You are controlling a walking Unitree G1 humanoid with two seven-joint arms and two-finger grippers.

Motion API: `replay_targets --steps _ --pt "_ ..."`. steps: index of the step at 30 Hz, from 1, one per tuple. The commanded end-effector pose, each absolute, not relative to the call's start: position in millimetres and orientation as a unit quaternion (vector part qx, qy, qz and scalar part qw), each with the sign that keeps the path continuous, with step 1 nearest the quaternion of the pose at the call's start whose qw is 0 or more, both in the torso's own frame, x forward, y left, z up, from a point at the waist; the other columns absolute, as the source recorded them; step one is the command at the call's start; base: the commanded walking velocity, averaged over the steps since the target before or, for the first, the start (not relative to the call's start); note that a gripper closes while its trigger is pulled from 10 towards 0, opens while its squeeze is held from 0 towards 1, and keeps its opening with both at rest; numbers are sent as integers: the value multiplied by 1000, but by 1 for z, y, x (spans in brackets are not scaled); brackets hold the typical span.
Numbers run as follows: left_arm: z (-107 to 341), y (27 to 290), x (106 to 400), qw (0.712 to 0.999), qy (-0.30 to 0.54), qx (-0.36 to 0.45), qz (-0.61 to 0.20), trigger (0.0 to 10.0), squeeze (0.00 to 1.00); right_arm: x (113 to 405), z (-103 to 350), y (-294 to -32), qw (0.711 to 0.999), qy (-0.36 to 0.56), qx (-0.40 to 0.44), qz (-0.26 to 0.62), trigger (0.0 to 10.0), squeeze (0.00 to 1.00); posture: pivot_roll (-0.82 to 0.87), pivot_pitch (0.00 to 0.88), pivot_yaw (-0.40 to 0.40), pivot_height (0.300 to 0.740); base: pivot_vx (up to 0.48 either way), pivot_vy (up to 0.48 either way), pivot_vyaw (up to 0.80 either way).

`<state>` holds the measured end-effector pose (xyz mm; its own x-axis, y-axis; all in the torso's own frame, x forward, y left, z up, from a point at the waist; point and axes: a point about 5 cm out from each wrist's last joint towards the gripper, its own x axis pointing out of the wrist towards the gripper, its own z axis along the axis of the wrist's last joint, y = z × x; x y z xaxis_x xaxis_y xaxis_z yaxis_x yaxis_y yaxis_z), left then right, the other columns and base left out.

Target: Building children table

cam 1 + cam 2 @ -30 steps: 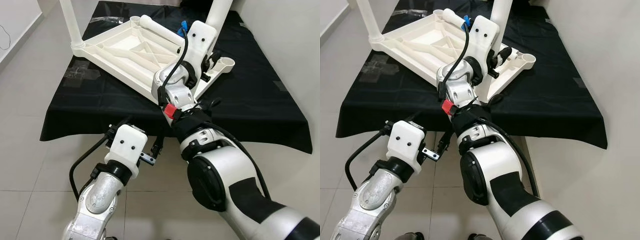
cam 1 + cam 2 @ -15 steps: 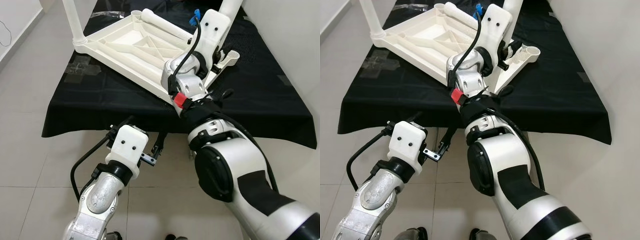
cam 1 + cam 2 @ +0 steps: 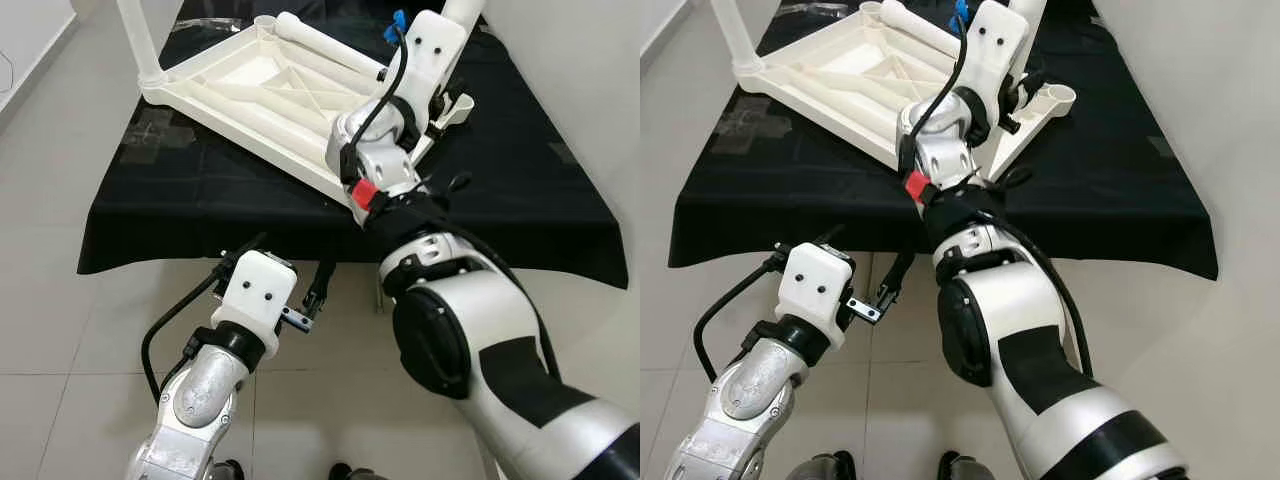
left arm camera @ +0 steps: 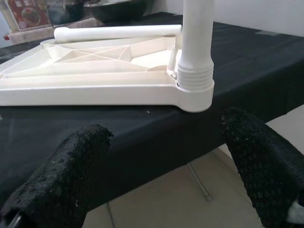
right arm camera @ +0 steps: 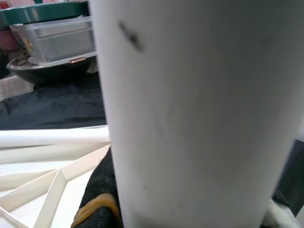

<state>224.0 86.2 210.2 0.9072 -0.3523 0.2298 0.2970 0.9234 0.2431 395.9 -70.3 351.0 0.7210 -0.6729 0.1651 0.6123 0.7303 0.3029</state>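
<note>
— Where was the tabletop?
— The white tabletop (image 3: 270, 95) lay upside down on the black cloth (image 3: 520, 170), one leg (image 3: 135, 40) upright at its far left corner and a loose leg (image 3: 325, 48) lying across its far edge.
— And the right gripper (image 3: 1015, 85)?
— Its fingers were closed round an upright leg (image 5: 190, 114) at the tabletop's near corner.
— The left one?
— The left gripper (image 4: 171, 156) was held above the cloth's front edge, fingers (image 4: 71, 166) spread wide, holding nothing.

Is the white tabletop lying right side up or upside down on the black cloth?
Upside down: the tabletop shows its ribbed underside facing up, with a leg standing upright from a corner socket.
</note>
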Motion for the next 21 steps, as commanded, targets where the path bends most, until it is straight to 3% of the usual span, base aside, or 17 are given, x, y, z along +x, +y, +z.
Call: replay_targets --steps 1,12,21 --pt "206 84 223 972 -130 99 -170 10000 0 388 388 -72 908 -191 146 -343 10000 0 114 213 -93 740 0 0 0" --pt "205 84 223 972 -129 99 -170 10000 0 389 387 -66 916 -195 130 -326 10000 0 115 219 -92 740 0 0 0" --pt "205 84 223 972 -128 99 -169 10000 0 401 325 -59 942 -109 85 -306 10000 0 117 224 -93 740 0 0 0"
